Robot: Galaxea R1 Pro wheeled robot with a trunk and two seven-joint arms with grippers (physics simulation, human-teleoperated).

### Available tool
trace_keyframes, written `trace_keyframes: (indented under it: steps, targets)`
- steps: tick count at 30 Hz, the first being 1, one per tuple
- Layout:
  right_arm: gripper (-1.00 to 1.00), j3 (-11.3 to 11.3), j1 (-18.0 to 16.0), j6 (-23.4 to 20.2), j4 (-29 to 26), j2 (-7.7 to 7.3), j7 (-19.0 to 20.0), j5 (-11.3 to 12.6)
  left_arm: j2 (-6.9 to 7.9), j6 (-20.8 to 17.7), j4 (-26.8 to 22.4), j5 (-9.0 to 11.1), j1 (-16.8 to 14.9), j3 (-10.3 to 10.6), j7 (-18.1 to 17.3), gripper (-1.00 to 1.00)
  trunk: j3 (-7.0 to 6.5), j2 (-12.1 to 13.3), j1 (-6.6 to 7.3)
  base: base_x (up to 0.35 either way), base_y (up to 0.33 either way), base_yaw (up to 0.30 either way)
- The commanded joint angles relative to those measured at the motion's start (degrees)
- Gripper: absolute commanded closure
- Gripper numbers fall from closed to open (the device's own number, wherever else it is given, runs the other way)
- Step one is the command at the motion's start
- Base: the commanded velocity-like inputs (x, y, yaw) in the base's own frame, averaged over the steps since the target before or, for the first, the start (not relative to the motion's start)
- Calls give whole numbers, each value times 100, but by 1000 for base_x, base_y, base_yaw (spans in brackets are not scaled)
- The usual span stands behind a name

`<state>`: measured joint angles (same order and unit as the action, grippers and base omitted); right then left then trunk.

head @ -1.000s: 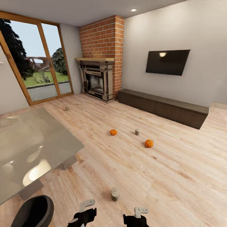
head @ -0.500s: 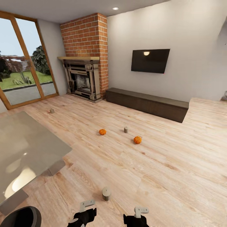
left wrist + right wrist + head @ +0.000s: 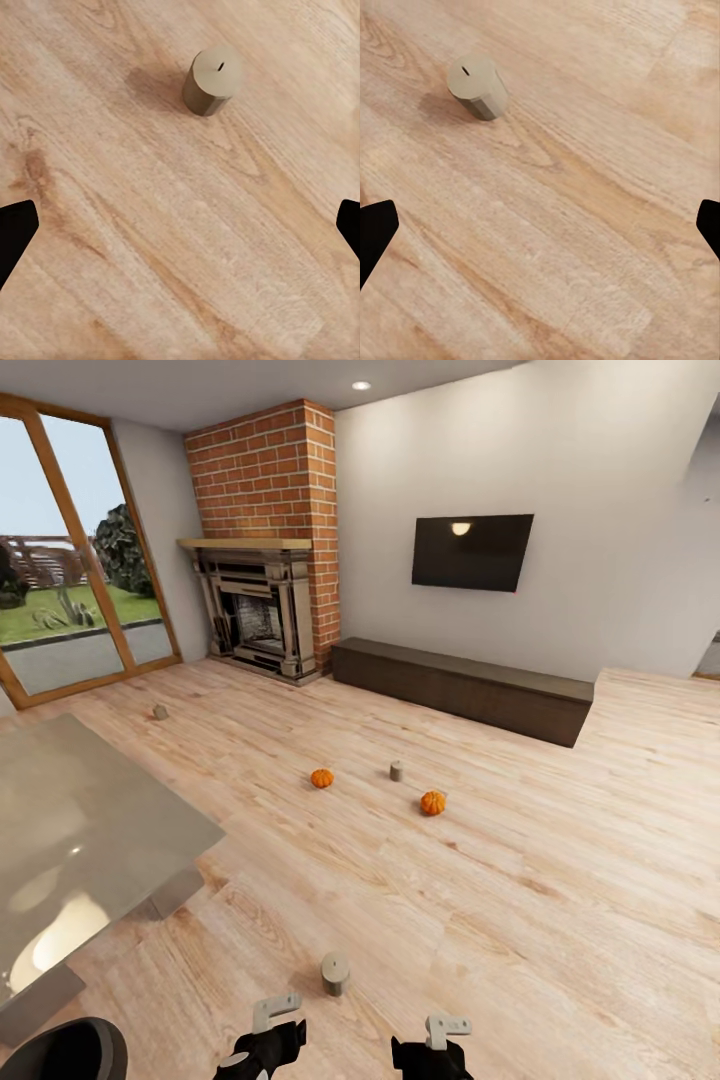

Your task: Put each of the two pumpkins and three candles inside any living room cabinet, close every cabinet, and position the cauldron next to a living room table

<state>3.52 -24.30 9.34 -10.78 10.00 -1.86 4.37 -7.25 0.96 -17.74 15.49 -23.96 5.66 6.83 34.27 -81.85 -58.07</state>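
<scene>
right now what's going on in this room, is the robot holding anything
Nothing is held. Both the left gripper and right gripper hang open over the wooden floor, with the nearest candle standing just ahead of them. Two pumpkins and another candle sit farther out, a third candle lies near the window. The long dark cabinet under the TV looks closed. The cauldron sits by the glass table.
</scene>
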Motion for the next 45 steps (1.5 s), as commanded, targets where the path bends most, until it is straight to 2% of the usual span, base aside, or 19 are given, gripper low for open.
trace_keyframes:
  steps: [1,14,24,33,45]
  targets:
    - [-100,38,-4,27,6,0,-17,48,3,10,-1,53,-3,49,38,-100,5,-3,0,44,-53,0]
    - [-100,32,-4,15,8,0,-8,55,4,10,7,51,-3,49,38,-100,-2,-3,0,169,-167,-219]
    - [-100,45,-4,-42,12,0,1,41,-2,10,18,43,-3,56,38,-100,-59,-3,0,219,-217,-197]
    - [-100,44,-4,-14,5,0,0,46,3,10,24,42,-3,58,38,-100,-65,-3,0,122,-308,-55]
    - [-100,38,-4,-40,14,0,1,49,4,10,38,42,-3,58,38,-100,-65,-3,0,178,-291,-263]
